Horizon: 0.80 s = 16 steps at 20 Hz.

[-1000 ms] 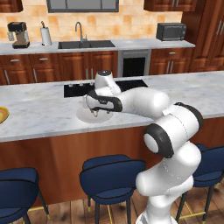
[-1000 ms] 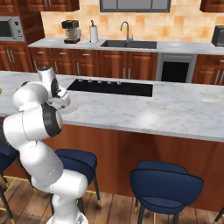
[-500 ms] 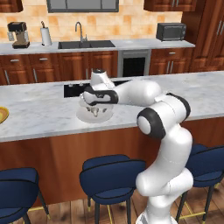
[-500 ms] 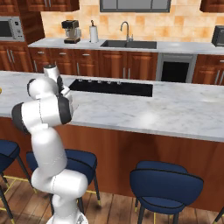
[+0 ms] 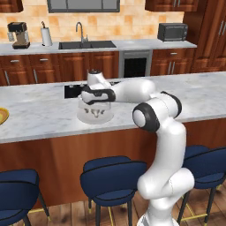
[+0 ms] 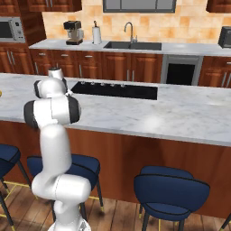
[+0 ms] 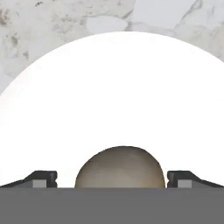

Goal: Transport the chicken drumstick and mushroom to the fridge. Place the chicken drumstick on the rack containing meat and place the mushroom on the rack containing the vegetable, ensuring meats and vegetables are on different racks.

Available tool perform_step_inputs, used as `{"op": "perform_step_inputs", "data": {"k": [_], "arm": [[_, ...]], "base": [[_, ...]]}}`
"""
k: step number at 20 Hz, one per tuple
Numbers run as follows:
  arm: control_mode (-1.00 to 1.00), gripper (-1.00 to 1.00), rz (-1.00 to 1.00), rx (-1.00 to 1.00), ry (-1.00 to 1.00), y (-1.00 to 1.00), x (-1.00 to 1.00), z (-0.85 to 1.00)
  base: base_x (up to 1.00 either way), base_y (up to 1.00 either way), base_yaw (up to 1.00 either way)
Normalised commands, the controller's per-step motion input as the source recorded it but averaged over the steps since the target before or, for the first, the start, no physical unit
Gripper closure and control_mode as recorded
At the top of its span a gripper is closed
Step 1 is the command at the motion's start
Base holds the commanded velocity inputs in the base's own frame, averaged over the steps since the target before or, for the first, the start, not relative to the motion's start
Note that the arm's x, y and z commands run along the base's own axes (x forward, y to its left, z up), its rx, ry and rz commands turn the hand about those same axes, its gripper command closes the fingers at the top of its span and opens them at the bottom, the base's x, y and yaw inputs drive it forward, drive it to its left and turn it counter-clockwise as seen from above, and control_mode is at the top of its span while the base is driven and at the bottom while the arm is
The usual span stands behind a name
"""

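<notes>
The gripper point(image 7: 112, 181) hung directly above a white dish point(image 7: 113, 100) on the marble counter point(image 7: 39, 30). Its fingers were spread apart, ungrasping, with the brown mushroom point(image 7: 120, 168) between the fingertips point(image 7: 41, 178).

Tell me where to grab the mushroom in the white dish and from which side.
Grip the mushroom's rounded cap across its widest part, coming straight down from above. The domed cap faces up between the open fingers.
</notes>
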Motion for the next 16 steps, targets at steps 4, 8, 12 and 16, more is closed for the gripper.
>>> {"op": "perform_step_inputs", "data": {"k": [4, 8, 12, 16], "arm": [[-1.00, 1.00, -0.02, 0.00, 0.04, 0.15, -0.27, -0.22], [-1.00, 1.00, -0.05, 0.00, 0.03, 0.08, -0.34, -0.15], [-1.00, 1.00, -0.05, 0.00, 0.05, 0.00, -0.02, -0.27], [-1.00, 1.00, -0.03, 0.00, 0.00, 0.01, -0.05, 0.02]], "base": [[0.00, 0.00, 0.00], [0.00, 0.00, 0.00], [0.00, 0.00, 0.00], [0.00, 0.00, 0.00]]}}
